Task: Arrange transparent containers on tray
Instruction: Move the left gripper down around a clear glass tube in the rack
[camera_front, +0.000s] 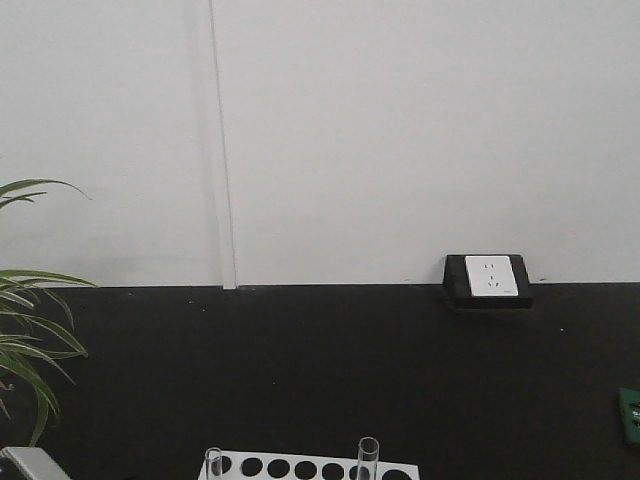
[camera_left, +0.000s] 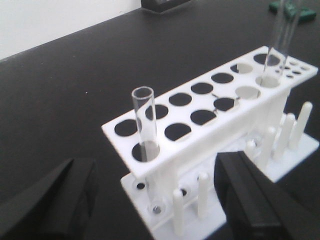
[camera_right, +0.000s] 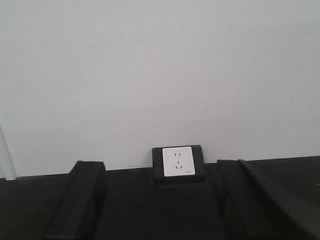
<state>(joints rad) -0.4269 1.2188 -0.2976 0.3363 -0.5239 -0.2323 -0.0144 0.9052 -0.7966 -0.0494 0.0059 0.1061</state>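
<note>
Framing the near test tube (camera_left: 145, 120) in its rack (camera_left: 210, 107), the left gripper (camera_left: 155, 162) holds jaws wide, probably to grasp it; right gripper (camera_right: 160, 200) jaws parted, empty.

We see the test tube (camera_left: 145, 125) at the near corner of the rack (camera_left: 190, 152) as clear, glossy glass, and the second tube (camera_left: 277, 40) at the rack's far end looks the same. The rack itself reads as smooth white plastic with a soft sheen, pegs included. Under the rack, the desk (camera_left: 75, 90) is matt black. Flanking the rack, the left pincer (camera_left: 150, 207) shows dull black plastic. Beyond the rack, the wall (camera_front: 400, 130) is flat matt white, and the socket (camera_front: 490, 277) has a smooth white plastic face.
</note>
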